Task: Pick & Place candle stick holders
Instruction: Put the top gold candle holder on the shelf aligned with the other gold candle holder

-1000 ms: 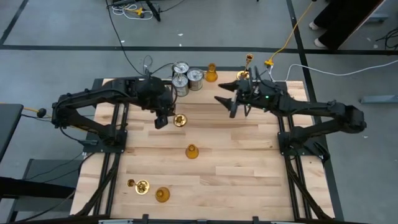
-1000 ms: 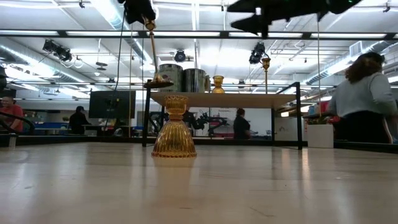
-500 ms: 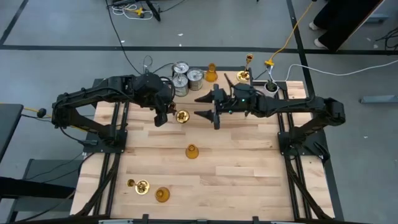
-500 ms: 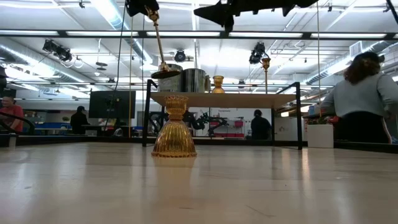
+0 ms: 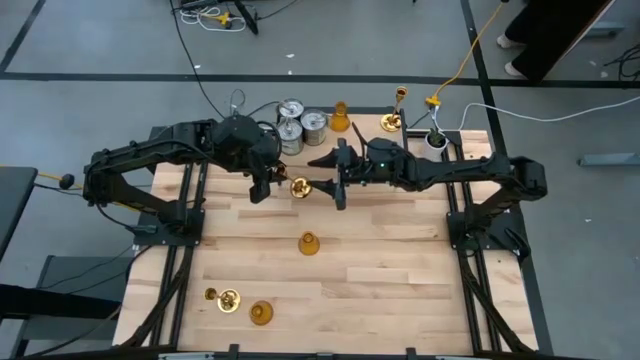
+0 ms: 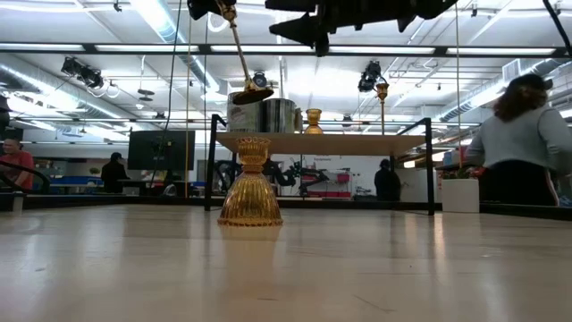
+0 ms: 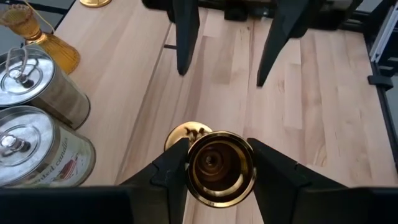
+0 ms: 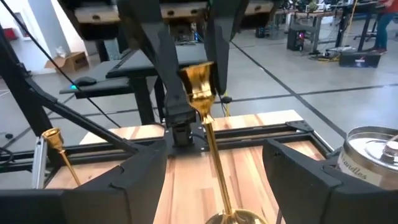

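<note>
White plant pot at table edge

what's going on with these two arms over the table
The left gripper holds a brass candle stick holder by its cup, lifted off the table and tilted. The right gripper faces it with fingers open toward the stem, not gripping. Other holders stand about the table.

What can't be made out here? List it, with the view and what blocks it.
- High view: whether the open right gripper touches the brass holder that the left gripper grips; too small to tell.
- Right wrist view: that holder's base runs off the picture's edge.
- Low view: both grippers are cut off by the top edge, so the grip is unseen there.
</note>
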You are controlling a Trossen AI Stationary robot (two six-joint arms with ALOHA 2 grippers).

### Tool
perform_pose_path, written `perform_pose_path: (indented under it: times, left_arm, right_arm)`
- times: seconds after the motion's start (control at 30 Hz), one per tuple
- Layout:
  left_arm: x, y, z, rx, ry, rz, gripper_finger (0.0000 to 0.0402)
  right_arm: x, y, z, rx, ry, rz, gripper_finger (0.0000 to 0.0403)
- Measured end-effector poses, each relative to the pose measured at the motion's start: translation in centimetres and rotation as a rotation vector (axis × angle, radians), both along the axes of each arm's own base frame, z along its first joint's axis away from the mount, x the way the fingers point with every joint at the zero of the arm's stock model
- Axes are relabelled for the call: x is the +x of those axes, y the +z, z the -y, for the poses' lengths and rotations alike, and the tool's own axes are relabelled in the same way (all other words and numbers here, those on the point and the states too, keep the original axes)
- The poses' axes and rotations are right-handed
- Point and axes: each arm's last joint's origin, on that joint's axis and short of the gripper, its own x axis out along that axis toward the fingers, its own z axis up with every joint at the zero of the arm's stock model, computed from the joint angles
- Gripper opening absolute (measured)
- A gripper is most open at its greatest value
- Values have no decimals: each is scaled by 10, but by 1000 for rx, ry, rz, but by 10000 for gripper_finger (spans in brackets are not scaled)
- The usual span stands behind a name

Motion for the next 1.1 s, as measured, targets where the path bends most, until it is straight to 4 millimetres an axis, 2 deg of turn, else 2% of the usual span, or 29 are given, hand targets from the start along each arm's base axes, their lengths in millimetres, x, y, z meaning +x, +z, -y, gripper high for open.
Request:
perform_pose_path:
  times: [0.4, 0.67, 0.9, 1.1]
  left_arm:
    - [1, 1, 0, -12, -15, 12, 149]
    - [3, 3, 0, -11, -20, 42, 149]
    - [3, 4, 0, 1, -28, 50, 149]
    - [3, 4, 0, 4, -29, 50, 149]
  right_arm:
    - [26, -29, 3, 24, 7, 25, 265]
    - [45, -26, 7, -8, -26, 30, 265]
    - [48, -28, 7, 1, -8, -18, 263]
    - [48, -31, 6, 7, 8, -43, 228]
